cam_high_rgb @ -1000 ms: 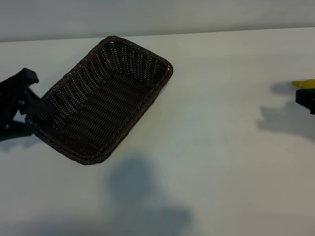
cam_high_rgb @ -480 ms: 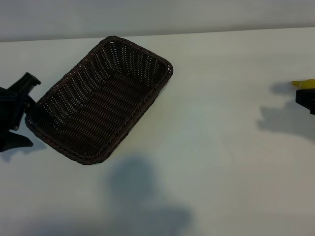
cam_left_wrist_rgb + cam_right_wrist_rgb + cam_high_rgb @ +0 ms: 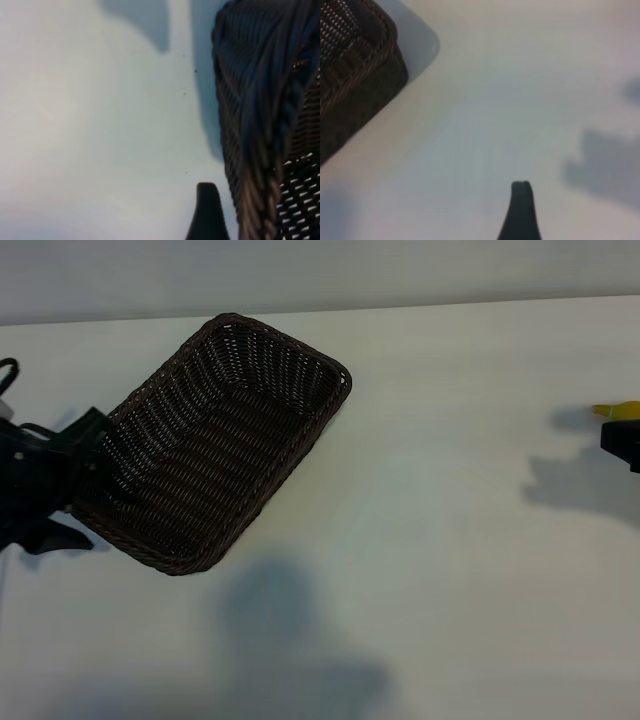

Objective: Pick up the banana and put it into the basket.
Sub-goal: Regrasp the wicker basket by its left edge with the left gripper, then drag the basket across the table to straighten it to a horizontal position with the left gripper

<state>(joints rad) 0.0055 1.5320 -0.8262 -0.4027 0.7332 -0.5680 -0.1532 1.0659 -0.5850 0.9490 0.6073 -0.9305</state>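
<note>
Left gripper (image 3: 85,475) at near corner of dark brown woven wicker basket (image 3: 215,440), fingers wide, empty. Right gripper (image 3: 622,445) parked at bench (image 3: 450,540) edge, fingers wide, empty. Only yellow banana's (image 3: 617,410) tip visible beside it. My read: pick not started; next I close left fingers on basket rim.

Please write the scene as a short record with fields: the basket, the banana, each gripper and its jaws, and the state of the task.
basket: dark woven basket lying at an angle on the white table, nothing inside it
banana: only a yellow tip shows at the right edge of the exterior view, far from the basket
left gripper: at the basket's left end, jaws open, holding nothing
right gripper: at the right edge beside the banana's tip, jaws open
task state: banana not yet in the basket
</note>
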